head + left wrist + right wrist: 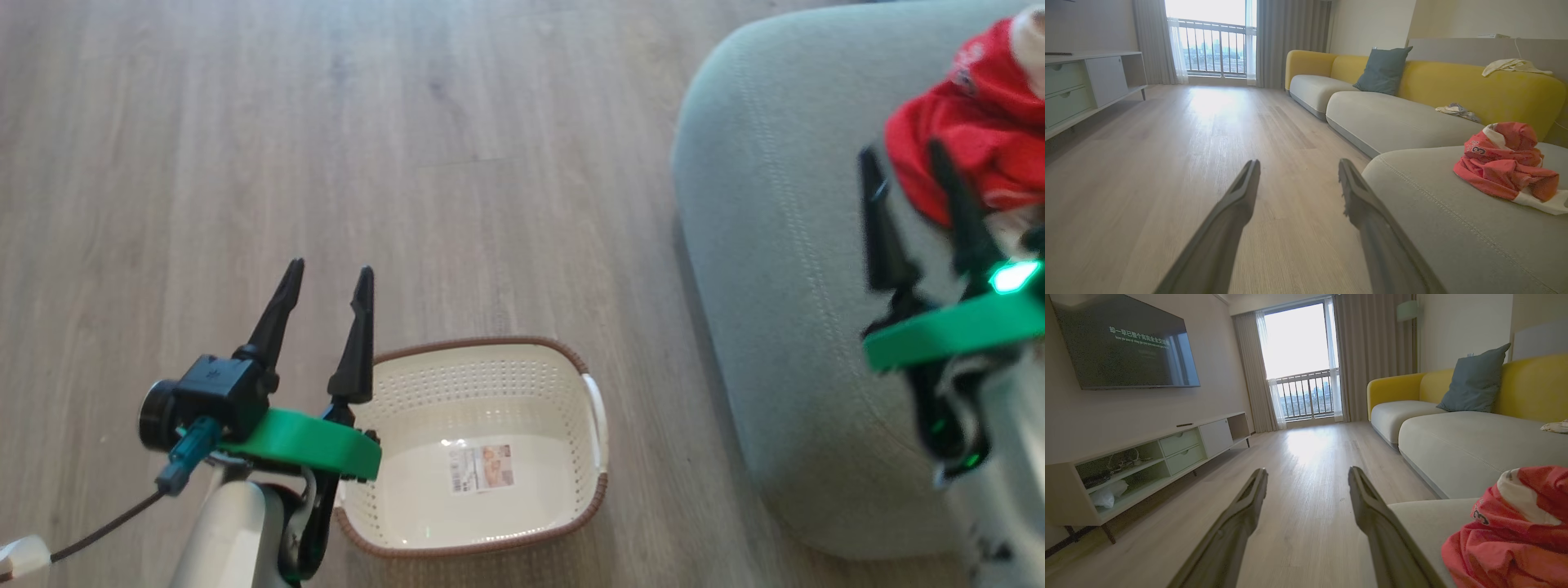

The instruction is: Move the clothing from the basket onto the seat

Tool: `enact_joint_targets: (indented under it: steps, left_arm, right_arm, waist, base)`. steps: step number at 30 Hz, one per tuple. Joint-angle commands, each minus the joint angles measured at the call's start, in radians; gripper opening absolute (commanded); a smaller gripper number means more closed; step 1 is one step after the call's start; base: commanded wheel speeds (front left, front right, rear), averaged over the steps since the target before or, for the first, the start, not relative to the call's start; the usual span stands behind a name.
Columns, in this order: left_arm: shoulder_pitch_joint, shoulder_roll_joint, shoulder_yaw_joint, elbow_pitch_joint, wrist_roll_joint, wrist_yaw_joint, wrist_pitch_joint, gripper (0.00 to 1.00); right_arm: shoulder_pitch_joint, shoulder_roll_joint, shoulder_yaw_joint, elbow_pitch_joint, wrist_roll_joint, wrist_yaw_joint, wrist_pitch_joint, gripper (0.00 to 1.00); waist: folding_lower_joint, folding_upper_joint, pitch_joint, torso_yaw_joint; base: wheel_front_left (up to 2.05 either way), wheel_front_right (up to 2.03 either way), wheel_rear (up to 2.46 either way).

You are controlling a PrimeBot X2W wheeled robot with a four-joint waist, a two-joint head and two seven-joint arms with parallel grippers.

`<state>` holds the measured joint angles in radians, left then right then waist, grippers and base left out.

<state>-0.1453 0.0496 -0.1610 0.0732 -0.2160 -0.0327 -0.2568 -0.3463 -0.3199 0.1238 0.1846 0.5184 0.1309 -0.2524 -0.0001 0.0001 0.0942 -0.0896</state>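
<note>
The red clothing (pixel 976 139) with white panels lies bunched on the grey-green seat (pixel 775 269) at the right; it also shows as the clothing (pixel 1506 165) on the seat (pixel 1453 228) and as the clothing (pixel 1515 531). The cream basket (pixel 571 498) with a brown rim stands on the floor left of the seat, holding just a paper label. My left gripper (pixel 325 273) is open just left of the basket, nothing between its fingers. My right gripper (pixel 902 159) is open over the seat, just beside the clothing, not gripping it.
Wood floor (pixel 326 122) spreads to the left and ahead. A long yellow-backed couch (pixel 1433 81) with a blue cushion (pixel 1382 69) runs on past the seat, other cloths lying on it. A low TV cabinet (pixel 1167 457) lines the opposite wall under a wall screen.
</note>
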Motion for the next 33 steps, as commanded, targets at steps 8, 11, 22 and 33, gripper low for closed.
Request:
enact_joint_targets:
  steps: [8,11,22,33]
  left_arm:
    - [0.002,0.001,0.057,-0.055,0.013,0.077,-0.005,1.00]
    - [0.012,0.001,0.046,-0.055,0.019,0.088,-0.005,1.00]
    - [0.032,0.001,0.043,-0.011,0.067,0.120,-0.005,1.00]
    - [0.037,0.001,0.040,-0.002,0.037,0.112,-0.005,1.00]
  right_arm:
    - [0.129,0.107,0.003,-0.032,-0.102,0.000,-0.009,1.00]
    - [0.146,0.133,-0.008,-0.021,-0.134,0.000,-0.009,1.00]
    - [0.173,0.196,-0.010,0.006,-0.224,0.000,-0.009,1.00]
    - [0.182,0.221,-0.019,0.019,-0.254,0.000,-0.009,1.00]
  waist:
    - [0.0001,-0.0001,-0.005,0.092]
    - [0.0001,-0.0001,-0.006,0.109]
    - [0.0001,-0.0001,-0.006,0.130]
    - [0.0001,-0.0001,0.000,0.124]
  base:
    - [0.00,0.00,0.00]
    - [0.00,0.00,0.00]
    - [0.00,0.00,0.00]
    - [0.00,0.00,0.00]
